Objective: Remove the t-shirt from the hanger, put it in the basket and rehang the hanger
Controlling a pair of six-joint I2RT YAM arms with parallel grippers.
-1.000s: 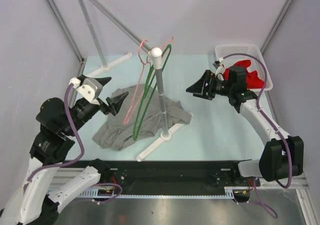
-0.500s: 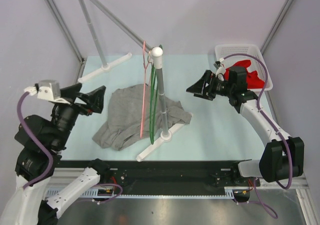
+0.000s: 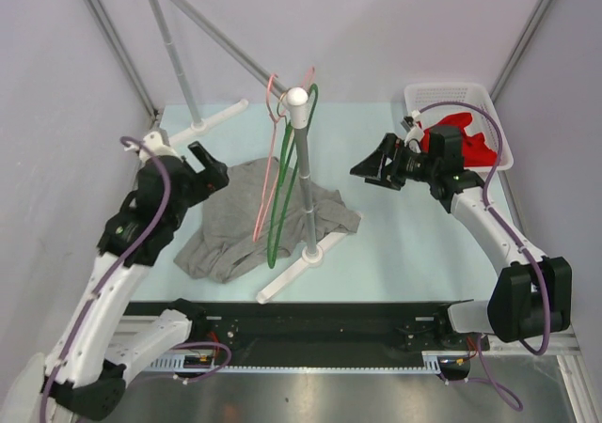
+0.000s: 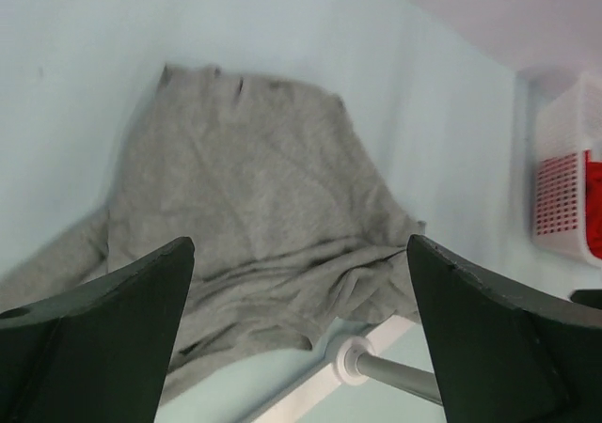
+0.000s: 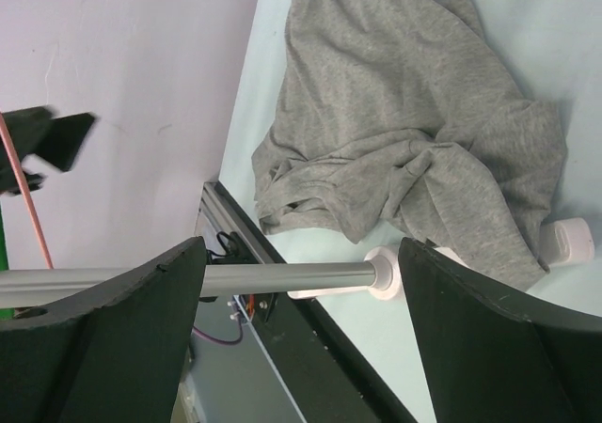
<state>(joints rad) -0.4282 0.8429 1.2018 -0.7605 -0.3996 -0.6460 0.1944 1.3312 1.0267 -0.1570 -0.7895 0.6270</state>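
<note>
The grey t-shirt (image 3: pixel 246 216) lies crumpled on the table around the rack's foot, off the hangers; it also shows in the left wrist view (image 4: pixel 254 216) and the right wrist view (image 5: pixel 404 132). A pink hanger (image 3: pixel 270 174) and a green hanger (image 3: pixel 290 183) hang bare from the rack's top knob (image 3: pixel 297 97). My left gripper (image 3: pixel 209 167) is open and empty, above the shirt's left edge. My right gripper (image 3: pixel 369 166) is open and empty, to the right of the rack pole (image 3: pixel 306 193).
The white rack base bar (image 3: pixel 293 271) lies across the table middle, its second foot (image 3: pixel 205 122) at the back left. A white basket (image 3: pixel 461 113) holding red cloth (image 3: pixel 461 139) stands at the back right. A black rail (image 3: pixel 310 321) runs along the near edge.
My left arm has swung from high at the far left down toward the shirt's left edge. The two hangers swing on the rack. The right arm has not moved.
</note>
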